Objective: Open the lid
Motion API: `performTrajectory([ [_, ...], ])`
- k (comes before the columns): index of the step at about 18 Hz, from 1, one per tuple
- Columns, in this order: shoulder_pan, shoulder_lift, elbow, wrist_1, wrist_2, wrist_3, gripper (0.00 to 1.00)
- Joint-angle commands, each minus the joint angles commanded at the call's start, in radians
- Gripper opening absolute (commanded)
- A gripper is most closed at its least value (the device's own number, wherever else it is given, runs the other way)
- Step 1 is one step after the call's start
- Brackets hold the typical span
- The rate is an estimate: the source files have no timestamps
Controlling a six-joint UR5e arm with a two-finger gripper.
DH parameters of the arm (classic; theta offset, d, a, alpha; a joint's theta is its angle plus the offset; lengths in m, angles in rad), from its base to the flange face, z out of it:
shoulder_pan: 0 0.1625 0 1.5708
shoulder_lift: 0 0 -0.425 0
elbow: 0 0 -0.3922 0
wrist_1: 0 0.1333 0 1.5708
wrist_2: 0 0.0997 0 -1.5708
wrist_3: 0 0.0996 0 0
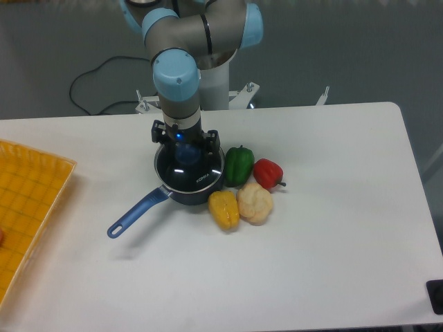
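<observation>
Fixed camera, looking down on a white table (311, 263). Near the middle, slightly toward 10 o'clock: a dark blue saucepan (181, 188) with its long handle (135, 213) pointing out to 8 o'clock. Sitting flat on the pan: the lid (197, 173), clear glass with a thin metal rim, small white lettering near its 5 o'clock edge, blue knob (187, 153) at centre. Directly above the knob: the gripper (187, 146), hanging straight down from the grey-and-blue arm (178, 76), black fingers either side of the knob. Cannot tell whether closed on the knob or merely around it; fingertips lost against the dark pan and glass.

At 3 o'clock of the pan, touching or just beside it: a green pepper (239, 164). Further at 3 o'clock: a red pepper (268, 172). At 5 o'clock of the pan: a yellow pepper (223, 209), and beside that a pale bread roll. At 9 o'clock, on the table edge: a yellow tray (28, 207), partly cut off.
</observation>
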Motion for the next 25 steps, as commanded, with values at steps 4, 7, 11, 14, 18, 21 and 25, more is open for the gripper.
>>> performTrajectory([
  [4, -0.002, -0.008, 0.0, 0.006, -0.002, 0.006, 0.99],
  [7, -0.002, -0.012, 0.0, 0.009, -0.002, 0.015, 0.92],
  [11, -0.005, -0.012, -0.006, 0.014, -0.005, 0.057, 0.89],
  [14, -0.009, -0.012, -0.006, 0.014, -0.005, 0.06, 0.85],
  [18, -0.012, -0.012, -0.002, 0.014, -0.005, 0.06, 0.78],
  [21, -0.012, -0.012, 0.0, 0.014, -0.006, 0.061, 0.71],
  [25, -0.012, -0.012, 0.0, 0.014, -0.005, 0.06, 0.66],
])
